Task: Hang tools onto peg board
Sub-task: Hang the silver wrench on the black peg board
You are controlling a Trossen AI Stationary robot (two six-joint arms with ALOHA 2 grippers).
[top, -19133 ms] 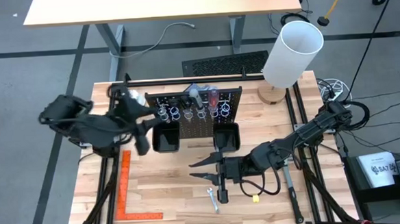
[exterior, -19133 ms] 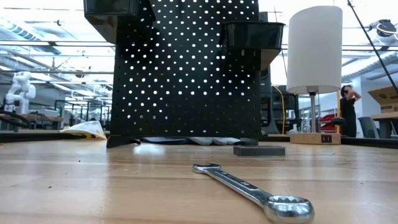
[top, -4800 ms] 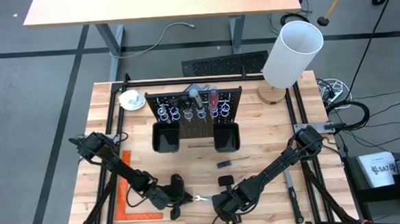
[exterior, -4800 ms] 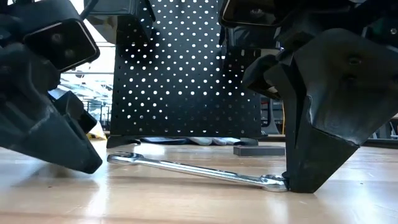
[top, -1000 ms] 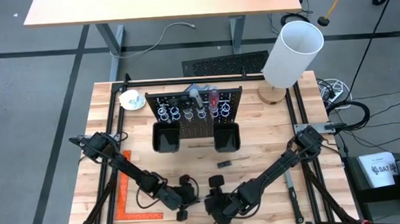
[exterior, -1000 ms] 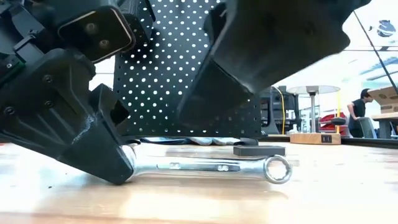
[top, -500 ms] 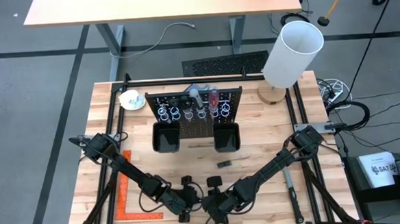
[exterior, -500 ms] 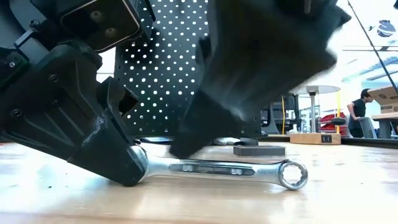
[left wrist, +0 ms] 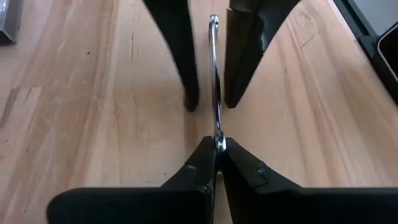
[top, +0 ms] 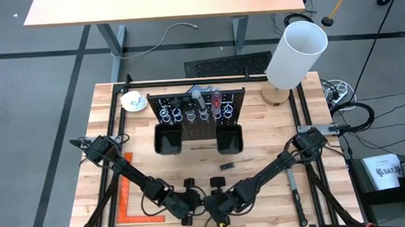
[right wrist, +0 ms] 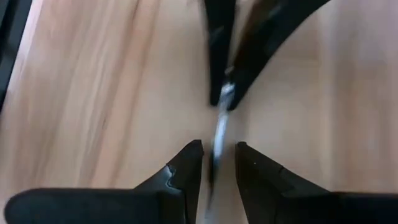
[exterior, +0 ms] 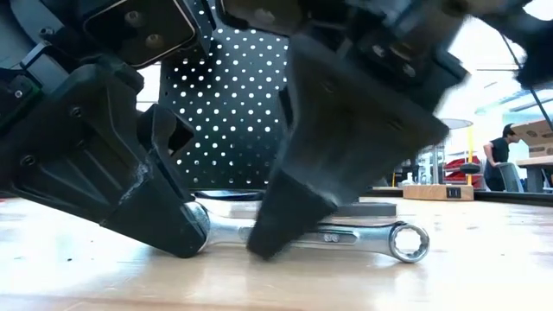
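A silver wrench stands on its narrow edge low over the table near its front edge, ring end toward the right. My left gripper is shut on its other end. My right gripper is open, with one finger on each side of the wrench's shaft and a small gap to each. The peg board stands upright at the back, and other tools hang in its ring holders. In the high view my left gripper and my right gripper nearly meet. My left gripper pinches the wrench's end opposite the ring between its two fingers, on the flat faces. It slants down from the table's left, and the wrench runs on away from the fingertips. The wrench stands on edge, about level. Whether its ring end touches the table I cannot tell.
An orange square ruler lies at the front left. A small black block lies in front of the peg board's two black bins. A white lamp stands at the back right. A person stands far off in the room.
My right gripper has come down and toward my left gripper, and its fingers now stand on either side of the wrench's shaft. My left gripper has carried the wrench a little toward the table's right, still on edge.
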